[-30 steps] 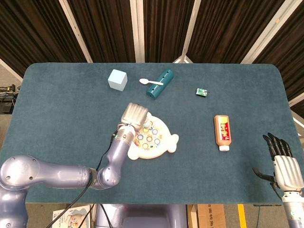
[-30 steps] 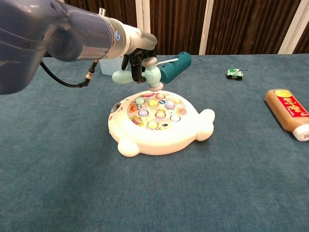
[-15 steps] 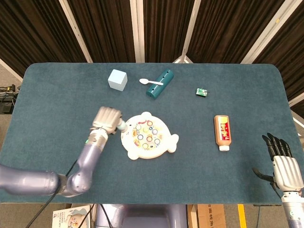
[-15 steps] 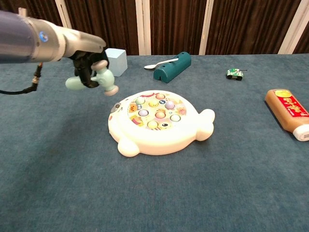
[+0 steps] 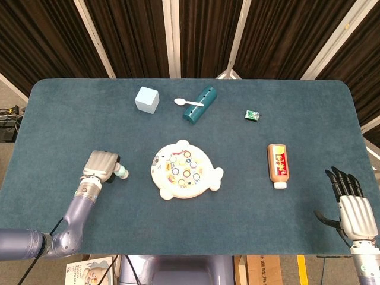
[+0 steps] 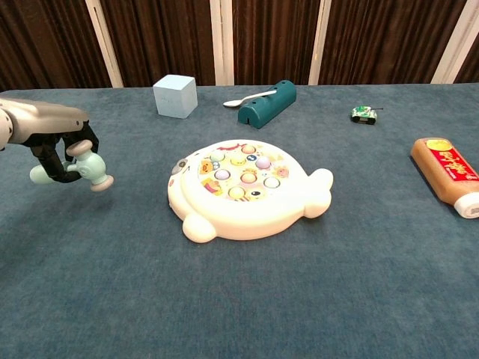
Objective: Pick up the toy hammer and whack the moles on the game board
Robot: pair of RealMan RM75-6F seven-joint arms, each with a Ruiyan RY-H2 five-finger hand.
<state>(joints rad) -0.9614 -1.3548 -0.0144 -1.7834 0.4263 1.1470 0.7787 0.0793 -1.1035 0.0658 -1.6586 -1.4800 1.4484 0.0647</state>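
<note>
Hammer (image 6: 84, 166) sits clamped in the left hand (image 6: 52, 146) at frame left, apparently clear of the game board (image 6: 247, 196); right hand (image 5: 354, 205) idles, fingers spread.

Bright, even overhead light, soft short shadows under the white fish-shaped plastic game board (image 6: 247, 196), teal felt-covered counter (image 5: 71, 119) evenly lit, both views sharp, dark curtains far behind, slight wide-angle bend at edges

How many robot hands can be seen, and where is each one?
2. The left hand grips the toy hammer left of the game board; the right hand is at the table's right edge.
</note>
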